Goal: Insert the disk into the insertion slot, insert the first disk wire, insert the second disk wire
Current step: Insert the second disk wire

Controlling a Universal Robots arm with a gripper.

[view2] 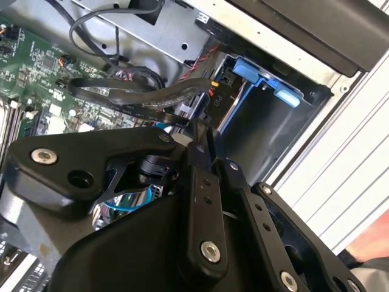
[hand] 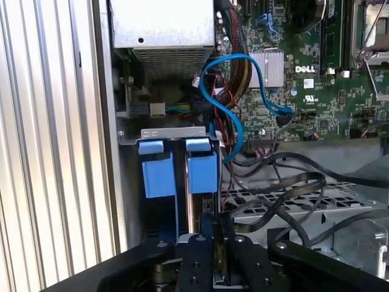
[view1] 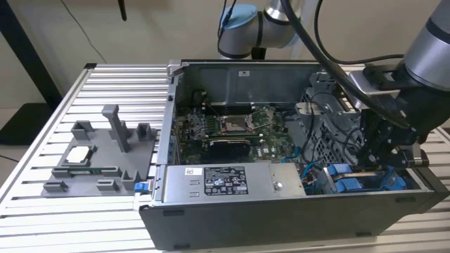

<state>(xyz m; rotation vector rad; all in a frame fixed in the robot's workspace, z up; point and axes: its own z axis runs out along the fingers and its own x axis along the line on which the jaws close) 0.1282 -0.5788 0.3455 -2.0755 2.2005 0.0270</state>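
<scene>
In the exterior view the open dark-grey metal computer case lies on the ribbed aluminium desk, and the black tool on the silver-grey robot arm reaches down into the case's corner beside the grey labelled power-supply box, just above blue plastic parts. In the first wrist view the tool hangs over the insertion slot, a narrow grey-metal bay next to the power-supply box, where two bright blue plastic carrier fronts stand side by side. Its two dark fingers sit close together around something thin and dark; what that is, and whether they clamp it, I cannot tell. A blue cable loops from the green motherboard toward the slot, beside black cables. A grey plastic fixture tray lies on the desk outside the case.
</scene>
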